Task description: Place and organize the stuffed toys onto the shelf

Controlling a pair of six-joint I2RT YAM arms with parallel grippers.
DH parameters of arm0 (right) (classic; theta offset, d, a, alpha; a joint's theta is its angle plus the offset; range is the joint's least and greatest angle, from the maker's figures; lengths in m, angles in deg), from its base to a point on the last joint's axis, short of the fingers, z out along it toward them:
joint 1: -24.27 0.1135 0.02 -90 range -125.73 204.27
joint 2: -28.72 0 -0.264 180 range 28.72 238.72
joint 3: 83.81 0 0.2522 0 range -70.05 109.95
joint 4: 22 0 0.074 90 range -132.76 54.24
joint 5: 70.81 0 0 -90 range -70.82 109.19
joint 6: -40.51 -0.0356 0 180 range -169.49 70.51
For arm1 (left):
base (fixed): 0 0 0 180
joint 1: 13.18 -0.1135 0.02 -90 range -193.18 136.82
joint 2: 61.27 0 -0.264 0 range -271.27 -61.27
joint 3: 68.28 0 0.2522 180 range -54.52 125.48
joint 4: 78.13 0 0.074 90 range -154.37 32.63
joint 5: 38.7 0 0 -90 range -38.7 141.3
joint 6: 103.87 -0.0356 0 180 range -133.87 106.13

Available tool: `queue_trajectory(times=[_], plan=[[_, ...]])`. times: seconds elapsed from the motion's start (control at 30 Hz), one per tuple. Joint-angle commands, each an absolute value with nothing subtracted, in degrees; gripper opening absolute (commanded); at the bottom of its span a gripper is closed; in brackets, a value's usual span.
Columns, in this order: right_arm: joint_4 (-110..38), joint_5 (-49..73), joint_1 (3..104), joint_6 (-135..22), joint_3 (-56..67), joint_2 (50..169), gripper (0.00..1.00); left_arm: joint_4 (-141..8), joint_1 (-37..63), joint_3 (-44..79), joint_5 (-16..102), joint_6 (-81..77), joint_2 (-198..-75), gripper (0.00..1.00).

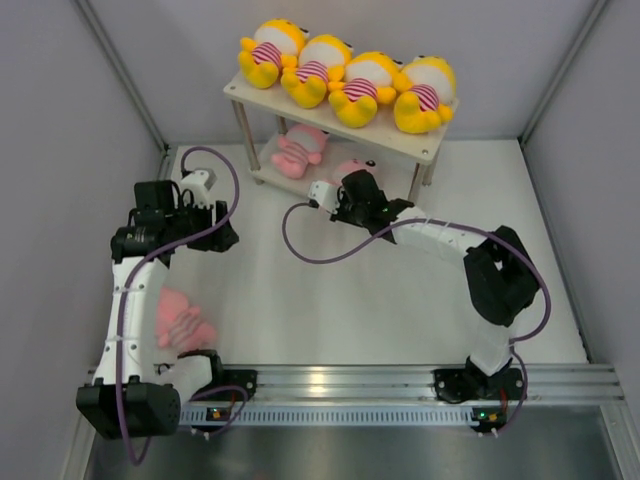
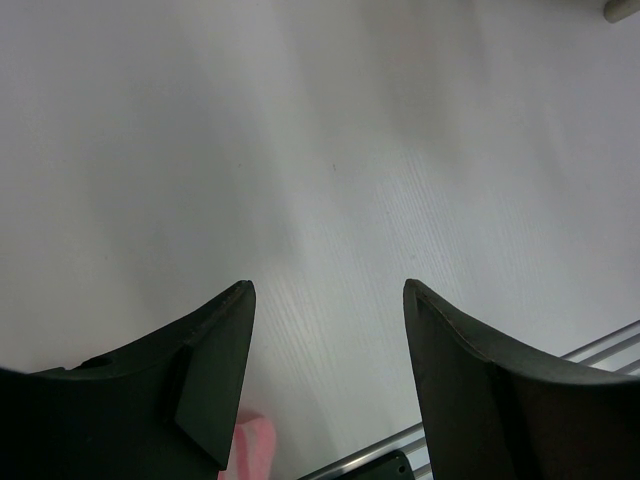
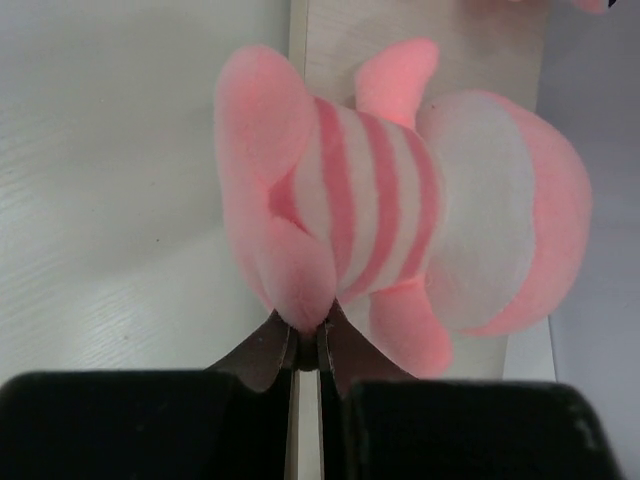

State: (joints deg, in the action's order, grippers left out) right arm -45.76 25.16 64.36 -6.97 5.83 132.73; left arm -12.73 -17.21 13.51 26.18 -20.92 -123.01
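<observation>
Well off to the near left of the shelf (image 1: 435, 152), one loose pink toy (image 1: 180, 322) lies on the table (image 1: 330, 300), untouched. Between it and the shelf hangs the left gripper (image 1: 212, 232), its fingers spread wide over bare table and holding nothing. That toy sits behind it, on the side away from the shelf, and shows only as a pink sliver at the bottom of the wrist view.

On the shelf, the top tier (image 1: 232, 88) looks finished: four yellow toys (image 1: 318, 68) lie abreast and fill the board. The lower tier (image 1: 262, 176) holds one pink toy (image 1: 300, 148) toward its left end. Just right of that one, at the tier's front edge, the right gripper (image 3: 305, 335) has its fingers pressed tight on a plump limb of a second pink toy (image 3: 400, 230) (striped belly facing the wrist camera), which lies partly over the board.

By my reckoning five are placed, one is being set down and one remains — well past halfway.
</observation>
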Motion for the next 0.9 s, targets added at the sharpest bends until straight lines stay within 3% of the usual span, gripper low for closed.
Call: queue_trajectory(times=[0.0, 0.13, 0.33, 0.87], plan=[[-40.25, 21.40, 62.42, -4.41, 7.39, 132.52, 0.00, -12.43, -17.13, 13.68, 25.64, -21.96, -123.67, 0.66], [-31.56, 13.84, 58.91, -3.52, 5.72, 132.78, 0.00, -12.43, -17.13, 13.33, 26.34, -22.40, -123.59, 0.66], [-31.37, 9.70, 56.44, -3.26, 10.37, 138.23, 0.00, -12.34, -17.22, 12.80, 27.22, -22.75, -124.37, 0.66], [-26.52, 8.11, 56.17, -6.42, 13.09, 144.47, 0.00, -12.43, -17.13, 13.24, 27.31, -23.01, -125.87, 0.66]])
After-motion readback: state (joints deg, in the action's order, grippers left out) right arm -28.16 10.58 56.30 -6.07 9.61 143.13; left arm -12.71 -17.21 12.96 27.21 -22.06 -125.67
